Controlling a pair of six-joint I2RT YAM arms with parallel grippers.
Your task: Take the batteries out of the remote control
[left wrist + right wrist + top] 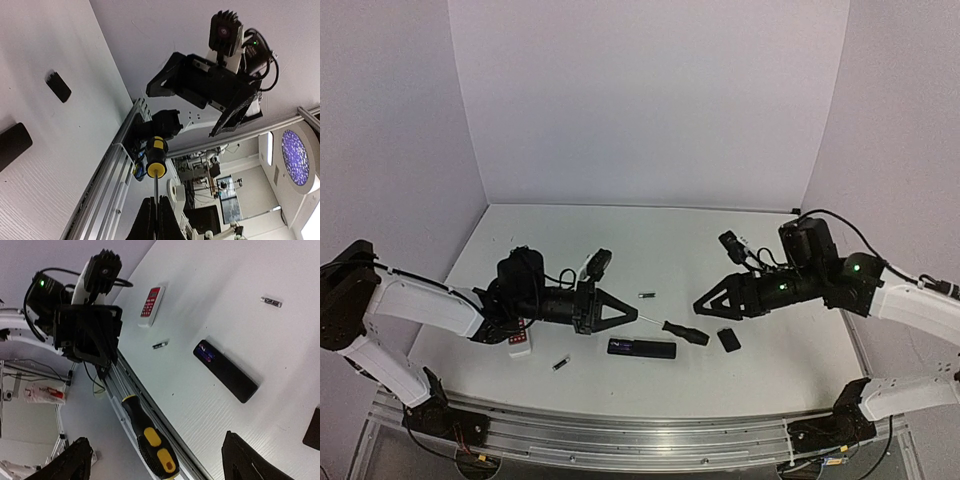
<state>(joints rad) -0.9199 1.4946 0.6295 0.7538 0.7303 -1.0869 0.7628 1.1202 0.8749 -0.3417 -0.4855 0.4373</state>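
Observation:
A black remote [642, 348] lies near the front middle, its open compartment showing a blue-labelled battery [206, 353]. Two loose batteries lie on the table, one behind it [646, 295] and one at front left [561, 363]; both show in the right wrist view, the one behind [271, 301] and the front-left one [160, 345]. My left gripper [620, 315] is shut on the thin shaft of the yellow-and-black screwdriver [156, 155], held above the table. My right gripper [705, 300] is open and empty; the screwdriver handle [150, 442] shows between its fingers, untouched.
A small flat black cover [728, 340] lies right of the black remote. A white remote with a red face [521, 338] lies under my left arm. The metal rail [620, 440] runs along the near edge. Walls stand at left, back and right.

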